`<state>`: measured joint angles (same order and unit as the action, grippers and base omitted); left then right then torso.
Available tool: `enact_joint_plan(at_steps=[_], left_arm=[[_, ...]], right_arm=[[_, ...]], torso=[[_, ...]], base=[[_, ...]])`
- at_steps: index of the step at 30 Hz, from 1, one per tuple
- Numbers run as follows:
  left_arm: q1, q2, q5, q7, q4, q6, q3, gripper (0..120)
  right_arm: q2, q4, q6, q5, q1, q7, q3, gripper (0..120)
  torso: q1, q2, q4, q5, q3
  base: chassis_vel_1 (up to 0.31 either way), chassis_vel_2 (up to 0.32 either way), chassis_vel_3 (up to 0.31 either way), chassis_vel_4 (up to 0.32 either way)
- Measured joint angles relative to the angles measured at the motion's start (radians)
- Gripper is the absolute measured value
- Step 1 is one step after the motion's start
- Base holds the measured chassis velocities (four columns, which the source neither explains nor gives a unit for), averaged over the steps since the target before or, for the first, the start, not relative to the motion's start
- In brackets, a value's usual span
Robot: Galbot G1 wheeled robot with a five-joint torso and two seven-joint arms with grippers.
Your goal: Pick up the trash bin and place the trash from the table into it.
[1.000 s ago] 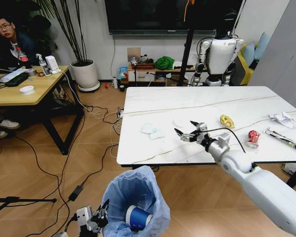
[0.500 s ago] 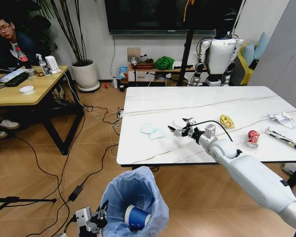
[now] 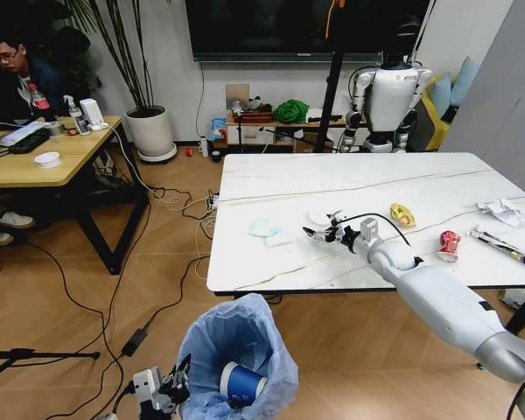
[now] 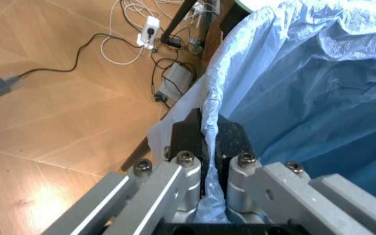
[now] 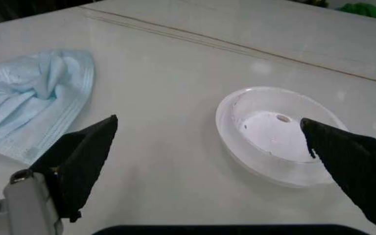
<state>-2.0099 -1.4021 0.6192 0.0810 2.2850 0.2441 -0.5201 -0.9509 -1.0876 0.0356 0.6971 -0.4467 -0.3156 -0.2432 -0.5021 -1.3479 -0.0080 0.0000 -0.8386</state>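
The trash bin (image 3: 242,346), lined with a crinkly blue bag, hangs low in front of the table (image 3: 376,179), with a blue-and-white cup (image 3: 243,383) inside. My left gripper (image 3: 164,390) is shut on its bag rim (image 4: 209,128). My right gripper (image 3: 320,225) is open just above the tabletop, its fingers (image 5: 83,154) spread, with a white lid (image 5: 276,134) by the right one and a pale blue crumpled mask (image 5: 35,100) outside the left one. In the head view the lid (image 3: 320,215) lies right by the fingertips. Farther right lie a yellow wrapper (image 3: 402,213), a crushed red can (image 3: 449,245) and white tissue (image 3: 503,210).
A thin wrapped strip (image 3: 506,246) lies at the table's right edge. A wooden desk (image 3: 44,157) stands left, with cables (image 3: 171,197) on the floor between it and the table. A white humanoid robot (image 3: 387,96) and a potted plant (image 3: 149,131) stand by the back wall.
My right gripper has moved left and farther across the table, ending over the white lid. The bin and left gripper have held still.
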Motion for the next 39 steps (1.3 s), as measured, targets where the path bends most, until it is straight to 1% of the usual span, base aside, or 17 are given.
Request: enact_joint_plan(at_steps=[8, 21, 27, 30, 31, 33, 34, 35, 37, 38, 39], left_arm=[[0.0, -0.009, -0.003, -0.004, -0.003, -0.003, -0.003, 0], [0.005, -0.014, -0.003, -0.005, -0.01, -0.004, 0.002, 0], [0.006, -0.015, -0.002, -0.005, -0.01, -0.005, 0.0, 0], [0.005, -0.016, -0.001, -0.006, -0.01, -0.006, -0.002, 0], [0.005, -0.016, -0.001, -0.006, -0.01, -0.006, -0.002, 0], [0.005, -0.017, -0.001, -0.006, -0.01, -0.007, -0.003, 0], [0.005, -0.017, -0.001, -0.006, -0.01, -0.007, -0.003, 0], [0.005, -0.017, -0.001, -0.006, -0.01, -0.007, -0.003, 0], [0.005, -0.018, -0.001, -0.006, -0.011, -0.007, -0.003, 0], [0.005, -0.018, -0.001, -0.007, -0.012, -0.007, -0.002, 0], [0.005, -0.019, -0.001, -0.007, -0.012, -0.008, -0.001, 0]], right_arm=[[-0.018, 0.069, -0.009, -0.006, 0.044, -0.016, -0.024, 100], [-0.025, 0.101, -0.009, -0.009, 0.059, -0.026, -0.048, 100], [-0.039, 0.123, -0.01, -0.011, 0.073, -0.035, -0.061, 100], [-0.043, 0.131, -0.01, -0.012, 0.076, -0.039, -0.065, 87], [-0.043, 0.131, -0.01, -0.012, 0.076, -0.039, -0.065, 87], [-0.043, 0.133, -0.012, -0.012, 0.076, -0.039, -0.065, 75], [-0.043, 0.133, -0.012, -0.012, 0.076, -0.04, -0.065, 72], [-0.043, 0.133, -0.012, -0.012, 0.076, -0.04, -0.065, 72], [-0.04, 0.132, -0.013, -0.012, 0.073, -0.04, -0.065, 65], [-0.038, 0.13, -0.014, -0.011, 0.071, -0.04, -0.063, 58], [-0.036, 0.128, -0.014, -0.011, 0.069, -0.04, -0.062, 53]], torso=[[0.0, 0.0, 0.0, 0.0, 0.0], [0.0, 0.0, 0.0, 0.0, 0.0], [0.0, 0.0, 0.0001, -0.0001, 0.0], [0.0, 0.0, 0.0001, 0.0, 0.0], [0.0, 0.0, 0.0001, 0.0, 0.0], [0.0, 0.0, 0.0, -0.0003, 0.0], [0.0, 0.0, 0.0, -0.0001, 0.0], [0.0, 0.0, 0.0, -0.0001, 0.0], [0.0, 0.0, 0.0, -0.0001, 0.0], [0.0, 0.0, 0.0, -0.0002, 0.0], [0.0, 0.0, 0.0, -0.0002, 0.0]], base=[[0.0, 0.0, 0.0, 0.0], [0.0, 0.0, 0.0, 0.0], [0.0, 0.0, 0.0, 0.0], [0.0, 0.0, 0.0, 0.0], [0.0, 0.0, 0.0, 0.0], [0.0, 0.0, 0.0, 0.0], [0.0, 0.0, 0.0, 0.0], [0.0, 0.0, 0.0, 0.0], [0.0, 0.0, 0.0, 0.0], [0.0, 0.0, 0.0, 0.0], [0.0, 0.0, 0.0, 0.0]])
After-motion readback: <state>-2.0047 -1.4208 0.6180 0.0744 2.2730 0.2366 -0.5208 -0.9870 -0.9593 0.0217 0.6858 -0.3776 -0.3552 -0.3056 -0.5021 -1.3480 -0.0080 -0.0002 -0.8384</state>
